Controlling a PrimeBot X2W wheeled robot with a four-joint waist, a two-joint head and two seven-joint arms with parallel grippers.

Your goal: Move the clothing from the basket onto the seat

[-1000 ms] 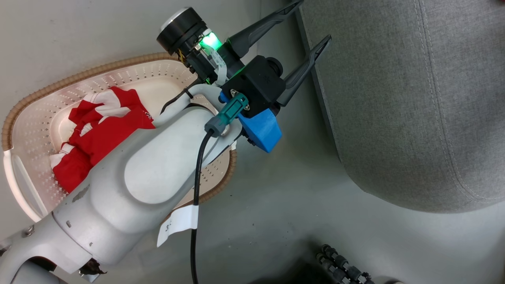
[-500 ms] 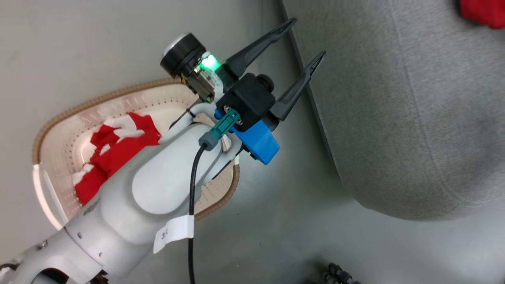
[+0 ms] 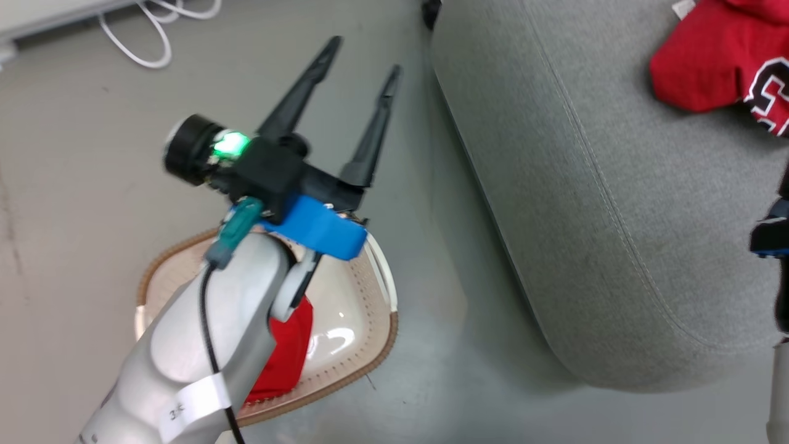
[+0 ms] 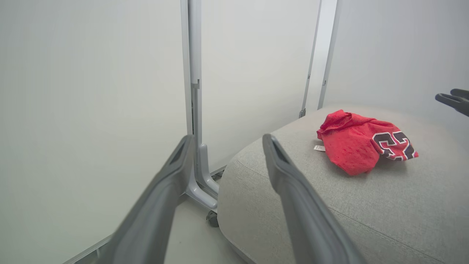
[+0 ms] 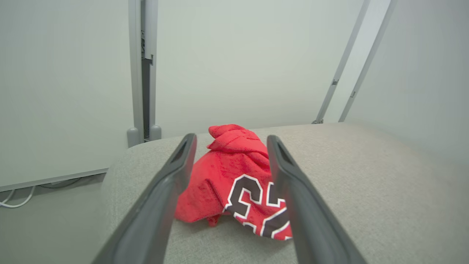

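One piece of the clothing, a red jersey (image 3: 709,68) with a black-and-white number, lies crumpled on the grey seat (image 3: 585,216). My right gripper (image 5: 231,138) hovers low over the seat (image 5: 366,176), open, with the jersey (image 5: 223,172) lying loose just beyond its fingers. The other red garment (image 3: 286,351) sits in the cream basket (image 3: 382,351), half hidden under my left forearm. Above the basket's far end my left gripper (image 3: 363,58) stands open and empty, its fingers pointing across the floor. The left wrist view has that gripper (image 4: 228,137) beside the seat (image 4: 329,205), the jersey (image 4: 351,146) farther back.
White cables (image 3: 154,37) trail on the floor at the far left. A pale partition panel on a grey footed post (image 4: 199,172) stands behind the seat's corner. Grey floor runs between basket and seat. My right gripper's fingertip (image 4: 452,99) pokes in at the left wrist view's right edge.
The head camera has swung toward the seat, bringing the numbered jersey into view there. My right gripper has gone from shut to open. The left gripper stays open.
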